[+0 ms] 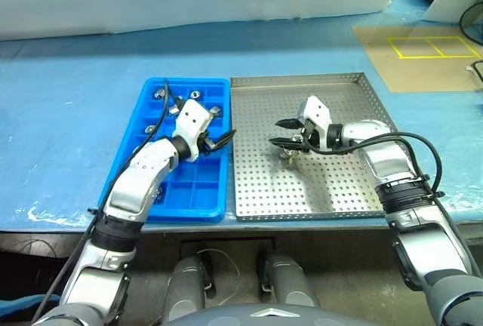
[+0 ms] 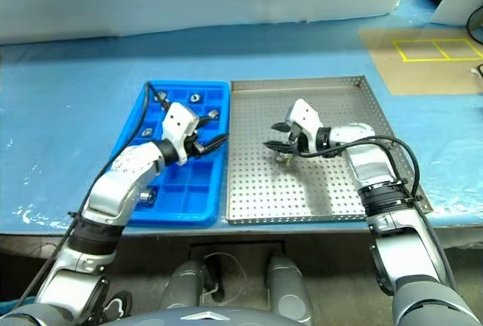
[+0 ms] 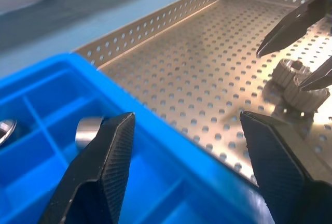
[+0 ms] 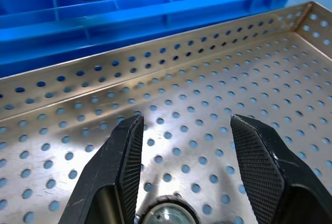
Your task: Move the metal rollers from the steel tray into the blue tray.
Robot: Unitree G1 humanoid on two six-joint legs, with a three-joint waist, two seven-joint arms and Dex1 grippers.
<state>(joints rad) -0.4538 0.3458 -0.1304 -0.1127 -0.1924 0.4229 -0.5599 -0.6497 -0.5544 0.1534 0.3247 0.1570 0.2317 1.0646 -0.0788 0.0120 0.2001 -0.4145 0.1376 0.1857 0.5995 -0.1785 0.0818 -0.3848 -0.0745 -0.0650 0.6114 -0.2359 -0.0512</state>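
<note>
The blue tray [image 1: 213, 190] lies left of the steel tray [image 1: 339, 190], side by side. Several metal rollers rest in the blue tray's far compartments [image 1: 195, 94]. Two more rollers [image 1: 288, 154] sit together on the steel tray's perforated floor, near its middle. My right gripper [image 1: 275, 132] hangs open just above them, pointing left, and one roller [image 4: 168, 213] shows between its fingers. My left gripper [image 1: 223, 140] is open and empty over the blue tray's right rim, pointing towards the steel tray and the two rollers [image 3: 295, 86].
The trays sit on a pale blue table sheet [image 1: 60, 115] close to the table's front edge. A tan board with yellow tape [image 1: 423, 50] lies at the back right. A black cable [image 1: 419, 141] loops off my right forearm.
</note>
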